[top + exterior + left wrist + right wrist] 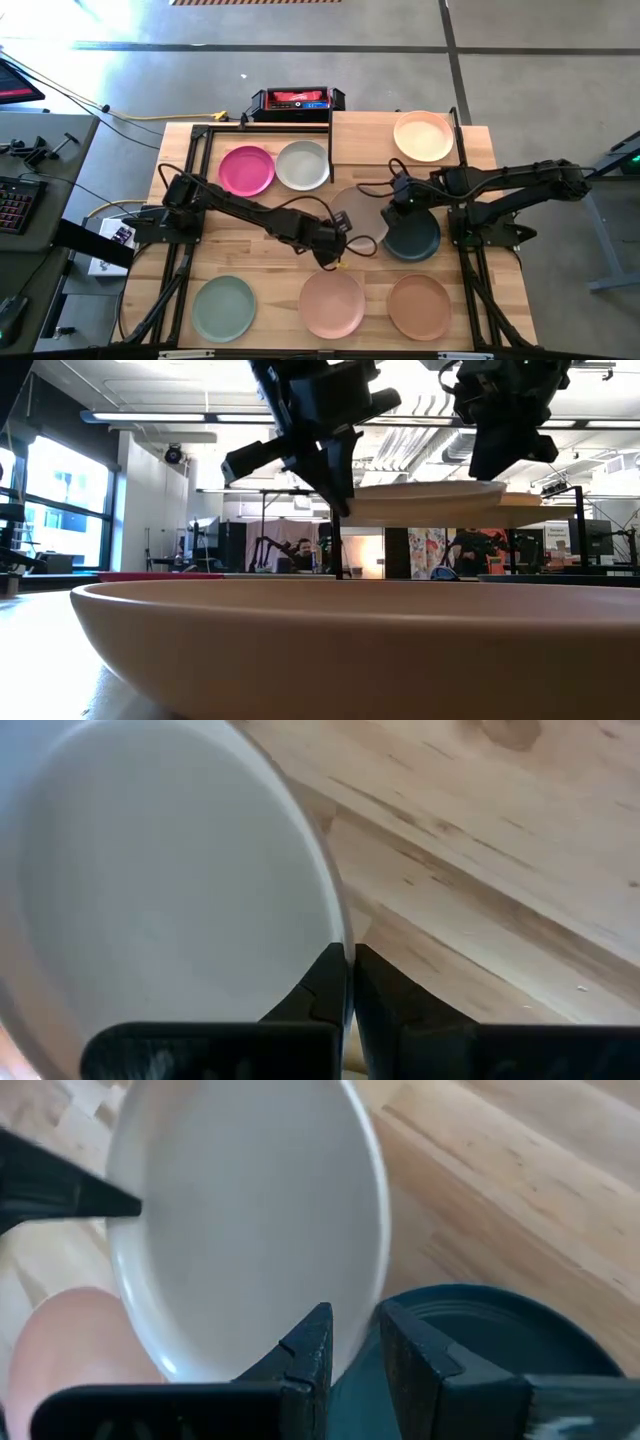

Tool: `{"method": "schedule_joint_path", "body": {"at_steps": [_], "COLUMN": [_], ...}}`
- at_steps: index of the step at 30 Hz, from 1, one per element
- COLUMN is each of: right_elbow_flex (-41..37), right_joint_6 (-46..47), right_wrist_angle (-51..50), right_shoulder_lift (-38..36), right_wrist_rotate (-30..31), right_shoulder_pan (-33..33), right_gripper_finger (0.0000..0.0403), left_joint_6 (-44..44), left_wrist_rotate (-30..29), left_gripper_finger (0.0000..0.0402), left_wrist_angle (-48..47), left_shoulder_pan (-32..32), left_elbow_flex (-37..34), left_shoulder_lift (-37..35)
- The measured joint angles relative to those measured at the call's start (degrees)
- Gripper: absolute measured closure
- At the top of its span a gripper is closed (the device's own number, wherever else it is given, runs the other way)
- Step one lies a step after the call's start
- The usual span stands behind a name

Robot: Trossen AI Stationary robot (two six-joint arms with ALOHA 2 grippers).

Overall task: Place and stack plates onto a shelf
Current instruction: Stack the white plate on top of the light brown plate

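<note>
A pale beige plate [357, 207] hangs in the air over the middle of the table, between my two grippers. My left gripper [340, 235] is shut on its near left rim, and my right gripper [390, 208] is on its right rim. A dark teal plate [415, 240] lies on the table just below and to the right. The shelf [365, 150] is the raised light board at the back right, and a peach plate [423, 135] lies flat on it. My left gripper [350, 965] pinches the plate's rim [338, 932] between its two fingertips, slanting down from the near left. The plate is lifted clear, roughly level [420, 500]. My right gripper [355, 1330] has the opposite rim [375, 1285] between its fingers, slanting down from the right.
A magenta plate [246, 170] and a light grey plate [302, 165] lie on the table at the back left. Sage green [224, 305], pink [332, 303] and brown [418, 305] plates line the near edge. A black and red box [297, 100] stands behind the table.
</note>
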Motion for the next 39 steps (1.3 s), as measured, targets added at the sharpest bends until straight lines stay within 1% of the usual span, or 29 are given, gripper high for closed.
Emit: {"method": "schedule_joint_path", "body": {"at_steps": [4,11,16,18,21,23,25,27,34,39], "right_elbow_flex": [0.00,0.00,0.00,0.00,0.00,0.00,0.00,0.00,0.00,0.00], "right_joint_6": [1.52,1.78,1.80,1.95,2.04,2.28,3.29,3.33,4.60,5.90], "right_wrist_angle": [-0.69,-0.72,-0.72,-0.72,-0.71,-0.68,-0.75,-0.72,-0.65,-0.70], "right_shoulder_lift": [0.00,0.02,0.02,0.02,0.02,0.02,0.02,0.02,0.02,0.02], "right_wrist_rotate": [1.80,1.94,1.97,1.95,1.73,1.74,1.64,1.64,3.79,5.00], "right_shoulder_pan": [-0.01,-0.01,-0.01,-0.01,-0.03,-0.05,-0.04,-0.05,-0.03,-0.01], "right_gripper_finger": [0.0336,0.0336,0.0338,0.0351,0.0388,0.0393,0.0390,0.0397,0.0400,0.0402], "left_joint_6": [0.01,1.94,1.68,1.72,1.38,0.85,-0.45,-2.76,-11.82,-16.70], "left_wrist_rotate": [-1.55,-4.73,-5.52,-6.33,-6.77,-6.77,-6.80,-6.87,-10.19,-11.41], "left_gripper_finger": [0.0400,0.0401,0.0401,0.0401,0.0399,0.0395,0.0391,0.0387,0.0375,0.0354], "left_wrist_angle": [0.03,1.98,4.04,3.90,3.81,3.96,3.94,3.97,3.93,4.01], "left_shoulder_pan": [0.00,0.02,0.31,0.35,0.31,0.26,0.31,0.31,0.31,0.47], "left_elbow_flex": [0.00,0.00,0.00,0.00,0.00,0.00,0.00,0.00,0.00,0.00], "left_shoulder_lift": [0.00,0.00,-0.01,-0.02,-0.02,-0.02,-0.01,-0.02,-0.01,-0.02]}}
